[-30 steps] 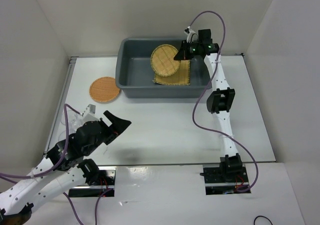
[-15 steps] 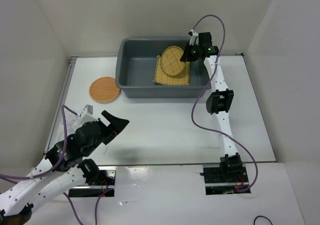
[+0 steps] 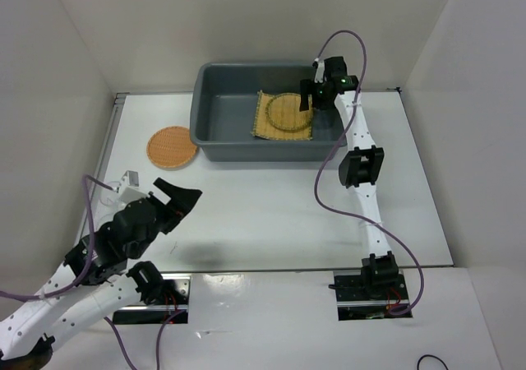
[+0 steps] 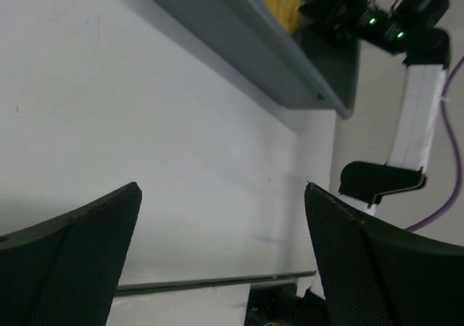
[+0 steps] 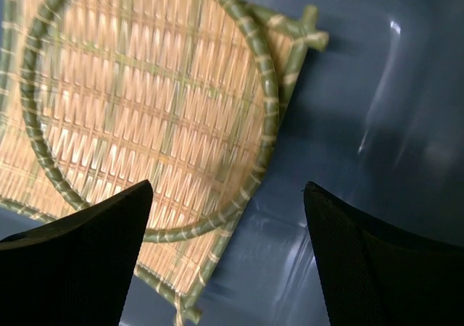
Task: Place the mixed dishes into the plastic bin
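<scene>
The dark grey plastic bin [image 3: 222, 107] stands at the back of the table. Inside it a square tan woven mat [image 3: 269, 127] lies flat, and a yellow round woven tray [image 3: 289, 111] lies on top of it. My right gripper [image 3: 316, 97] hovers open over the tray's right rim, holding nothing. In the right wrist view the round tray [image 5: 145, 101] and a corner of the mat [image 5: 304, 40] sit below the open right gripper [image 5: 226, 188]. An orange-brown round tray [image 3: 172, 147] lies on the table left of the bin. My left gripper [image 3: 177, 197] is open and empty near the front left.
White walls enclose the table on three sides. In the left wrist view the open left gripper [image 4: 221, 188] looks across the bare white table [image 4: 145, 109] toward the bin's long wall [image 4: 239, 36] and the right arm [image 4: 420, 116].
My right gripper has opened and let go of the yellow tray, which went from tilted to flat on the mat. The left arm has shifted slightly left.
</scene>
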### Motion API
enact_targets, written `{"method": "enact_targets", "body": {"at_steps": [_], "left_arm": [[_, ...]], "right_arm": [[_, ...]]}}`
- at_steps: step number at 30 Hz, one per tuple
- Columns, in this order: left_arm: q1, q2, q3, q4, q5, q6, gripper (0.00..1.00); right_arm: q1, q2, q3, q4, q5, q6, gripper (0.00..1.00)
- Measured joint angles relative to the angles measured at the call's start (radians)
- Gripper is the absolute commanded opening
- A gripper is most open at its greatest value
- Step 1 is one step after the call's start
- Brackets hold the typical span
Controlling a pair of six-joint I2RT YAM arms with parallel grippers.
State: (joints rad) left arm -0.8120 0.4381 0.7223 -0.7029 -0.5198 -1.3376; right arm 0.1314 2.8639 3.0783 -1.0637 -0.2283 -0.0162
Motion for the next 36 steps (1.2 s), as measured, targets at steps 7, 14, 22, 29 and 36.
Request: {"method": "enact_targets", "body": {"at_steps": [7, 14, 22, 29, 36], "left_arm": [[0.018, 0.324, 0.357, -0.081, -0.243, 0.032, 0.99], [0.468, 0.638, 0.410, 0.145, -0.106, 0.230, 0.99], [1.095, 1.020, 0.420, 0.323, 0.564, 0.460, 0.99], [1.260, 1.415, 0.508, 0.411, 1.063, 0.629, 0.99], [1.270, 1.477, 0.573, 0.432, 1.166, 0.691, 0.99]], "right_arm": [[-0.002, -0.058, -0.031, -0.061, 0.019, -0.002, 0.97], [-0.049, -0.216, 0.005, -0.124, -0.044, -0.067, 0.98], [-0.032, -0.414, 0.020, -0.172, -0.007, -0.122, 0.98], [0.024, -0.487, 0.032, -0.190, 0.060, -0.138, 0.98], [0.037, -0.498, 0.014, -0.204, 0.087, -0.143, 0.98]]}}
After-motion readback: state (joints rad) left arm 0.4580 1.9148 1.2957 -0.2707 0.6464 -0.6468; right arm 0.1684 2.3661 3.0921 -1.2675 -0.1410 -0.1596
